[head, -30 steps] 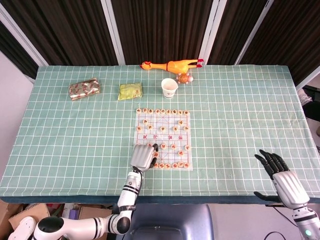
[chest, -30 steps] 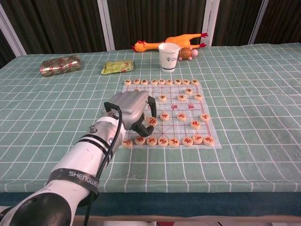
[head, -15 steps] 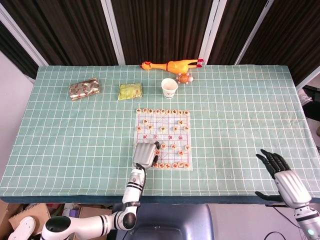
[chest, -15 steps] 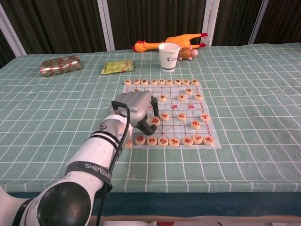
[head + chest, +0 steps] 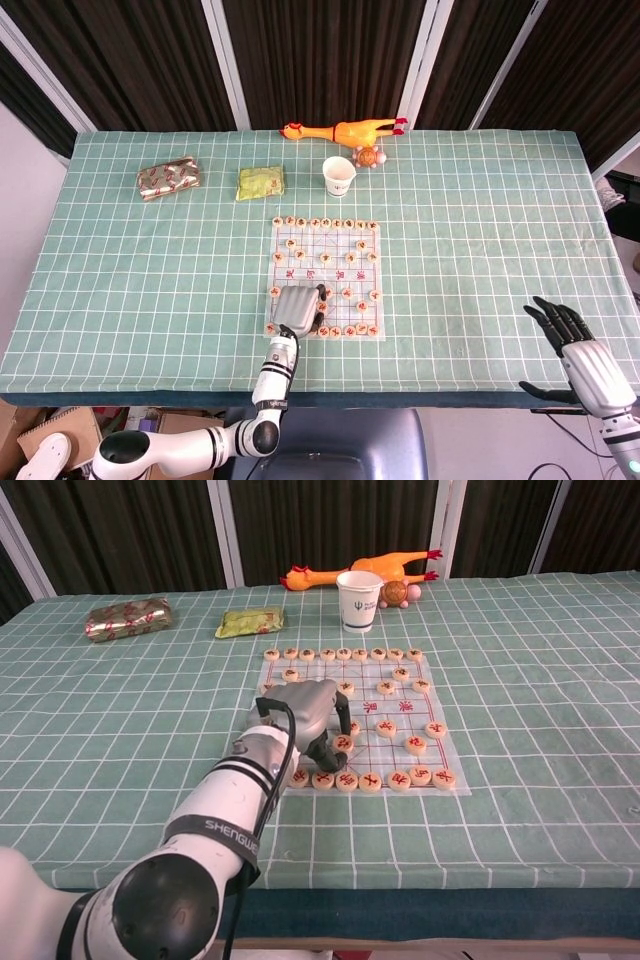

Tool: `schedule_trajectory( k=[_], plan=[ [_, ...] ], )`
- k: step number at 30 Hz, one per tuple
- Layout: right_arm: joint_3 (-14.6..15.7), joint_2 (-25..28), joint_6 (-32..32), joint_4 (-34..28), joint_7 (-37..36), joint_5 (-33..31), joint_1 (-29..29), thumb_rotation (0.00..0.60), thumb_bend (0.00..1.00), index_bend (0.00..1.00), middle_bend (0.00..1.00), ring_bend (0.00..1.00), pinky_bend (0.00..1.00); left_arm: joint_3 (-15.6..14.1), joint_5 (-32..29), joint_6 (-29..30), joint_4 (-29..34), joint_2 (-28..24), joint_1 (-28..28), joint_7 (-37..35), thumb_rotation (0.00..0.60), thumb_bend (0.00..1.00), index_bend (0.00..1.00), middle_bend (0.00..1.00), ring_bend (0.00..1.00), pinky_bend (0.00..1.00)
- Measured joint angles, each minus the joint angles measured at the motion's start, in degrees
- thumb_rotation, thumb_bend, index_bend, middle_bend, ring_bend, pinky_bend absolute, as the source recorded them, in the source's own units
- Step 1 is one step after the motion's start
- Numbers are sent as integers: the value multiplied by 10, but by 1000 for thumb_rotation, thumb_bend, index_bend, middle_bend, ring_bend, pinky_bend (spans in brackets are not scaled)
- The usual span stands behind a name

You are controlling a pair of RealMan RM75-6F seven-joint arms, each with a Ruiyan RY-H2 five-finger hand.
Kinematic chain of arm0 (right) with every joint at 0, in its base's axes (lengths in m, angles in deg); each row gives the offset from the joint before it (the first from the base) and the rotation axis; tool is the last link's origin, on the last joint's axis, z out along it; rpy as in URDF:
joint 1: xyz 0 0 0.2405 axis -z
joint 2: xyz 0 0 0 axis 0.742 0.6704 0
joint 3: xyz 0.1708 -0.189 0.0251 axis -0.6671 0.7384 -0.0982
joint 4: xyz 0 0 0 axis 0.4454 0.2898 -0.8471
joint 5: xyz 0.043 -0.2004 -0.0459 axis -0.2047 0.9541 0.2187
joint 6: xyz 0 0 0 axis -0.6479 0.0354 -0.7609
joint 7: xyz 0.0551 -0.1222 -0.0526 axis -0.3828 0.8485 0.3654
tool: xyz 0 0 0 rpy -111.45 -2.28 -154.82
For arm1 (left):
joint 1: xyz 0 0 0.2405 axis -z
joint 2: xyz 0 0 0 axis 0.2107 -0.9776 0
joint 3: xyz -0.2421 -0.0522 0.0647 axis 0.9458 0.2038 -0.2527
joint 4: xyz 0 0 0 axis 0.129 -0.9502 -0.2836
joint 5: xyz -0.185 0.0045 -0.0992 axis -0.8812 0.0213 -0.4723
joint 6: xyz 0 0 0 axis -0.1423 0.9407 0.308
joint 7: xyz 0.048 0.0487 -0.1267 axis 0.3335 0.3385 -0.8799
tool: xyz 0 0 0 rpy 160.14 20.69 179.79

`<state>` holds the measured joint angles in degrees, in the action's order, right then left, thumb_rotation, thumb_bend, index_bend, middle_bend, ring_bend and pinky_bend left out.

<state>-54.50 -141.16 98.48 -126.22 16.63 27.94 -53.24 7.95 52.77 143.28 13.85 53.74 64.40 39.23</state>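
Left hand (image 5: 308, 712) has slid rightward along the near rows of the translucent square chess board sheet (image 5: 405, 708) since a second ago; right hand (image 5: 587, 358) has drifted toward the worktop's near right edge. Left hand's fingers are curled down over a round wooden chess piece with red marking (image 5: 343, 743), pinching it, near the front row. Right hand's fingers are spread, holding nothing. White paper cup (image 5: 360, 601) stands behind the board.

"SHENGWEI" is printed in white on the black band of the left arm (image 5: 222, 830). A small blue logo is borne by the paper cup (image 5: 359, 600), too small to be read. Red characters are carved on the chess pieces (image 5: 371, 779), not legible.
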Motion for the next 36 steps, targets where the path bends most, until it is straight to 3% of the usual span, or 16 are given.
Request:
schedule_trajectory(
  k=[14, 26, 29, 33, 34, 36],
  plan=[
    [7, 6, 3, -1, -9, 12, 1, 600, 150, 0, 0, 0, 0, 1, -2, -11, 3, -9, 4, -21, 600, 359, 377, 1000, 1000, 1000],
    [4, 1, 1, -3, 6, 7, 1, 600, 150, 0, 0, 0, 0, -16, 23, 17, 95, -47, -15, -32, 600, 358, 392, 1000, 1000, 1000],
    [5, -1, 5, -3, 14, 10, 3, 600, 150, 0, 0, 0, 0, -29, 37, 33, 143, -71, -27, -30, 600, 352, 353, 1000, 1000, 1000],
    [11, 0, 10, -5, 25, 18, 9, 600, 150, 0, 0, 0, 0, -73, 72, 60, 242, -139, -64, -32, 600, 353, 294, 998, 1000, 1000],
    [12, 1, 11, -6, 27, 19, 10, 600, 150, 0, 0, 0, 0, -87, 84, 68, 266, -162, -76, -36, 600, 354, 272, 961, 998, 1000],
    [13, 2, 16, -8, 31, 19, 13, 600, 150, 0, 0, 0, 0, -127, 119, 90, 314, -224, -108, -54, 600, 357, 212, 745, 847, 911]
  ],
)
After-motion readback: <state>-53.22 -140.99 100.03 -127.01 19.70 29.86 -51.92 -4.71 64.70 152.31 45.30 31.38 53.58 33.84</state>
